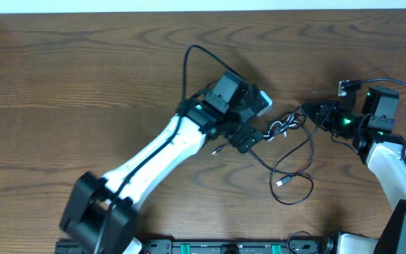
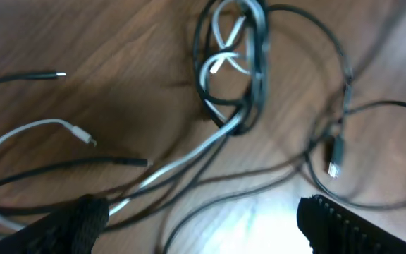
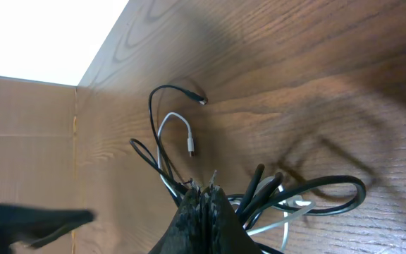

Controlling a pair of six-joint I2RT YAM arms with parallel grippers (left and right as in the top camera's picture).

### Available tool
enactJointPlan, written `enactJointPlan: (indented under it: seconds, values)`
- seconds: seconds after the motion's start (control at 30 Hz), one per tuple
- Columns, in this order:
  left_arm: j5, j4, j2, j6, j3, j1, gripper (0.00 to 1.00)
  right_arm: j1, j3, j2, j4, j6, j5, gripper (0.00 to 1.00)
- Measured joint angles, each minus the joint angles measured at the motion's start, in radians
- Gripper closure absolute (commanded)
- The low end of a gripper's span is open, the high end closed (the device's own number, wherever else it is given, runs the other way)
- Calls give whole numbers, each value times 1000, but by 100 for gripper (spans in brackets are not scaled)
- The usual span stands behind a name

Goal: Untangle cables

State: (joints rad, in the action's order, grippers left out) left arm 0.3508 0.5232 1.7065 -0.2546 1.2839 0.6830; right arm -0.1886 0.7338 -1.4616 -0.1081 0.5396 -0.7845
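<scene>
- Cables [image 1: 282, 128]: black and white strands knotted mid-table, between the two grippers. A loose black loop trails toward the near side.
- Right gripper [image 3: 203, 206]: fingers pressed together, apparently pinching strands at the knot's edge.
- Left gripper [image 2: 201, 222]: fingers spread, poised beside the knot.
- Risk: a straight pull would likely tighten the knot or drag the whole bundle.
- Room: bare table [image 1: 83, 85] lies to the left, with its edges well apart.
</scene>
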Motion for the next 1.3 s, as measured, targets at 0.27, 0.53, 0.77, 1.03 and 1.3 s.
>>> enactJointPlan:
  seconds: [0.27, 0.53, 0.77, 1.03, 1.3]
  values:
    - [-43, -138, 202, 49, -3, 80, 23, 0, 0, 0, 0, 1, 0, 99]
    - [-43, -190, 211, 49, -6, 127, 26, 0, 0, 0, 0, 1, 0, 99]
    - [-44, -236, 211, 58, -6, 145, 50, 0, 0, 0, 0, 1, 0, 99]
    - [-47, -244, 211, 65, -6, 145, 64, 0, 0, 0, 0, 1, 0, 99]
    - [-47, -252, 218, 65, -6, 145, 78, 0, 0, 0, 0, 1, 0, 99]
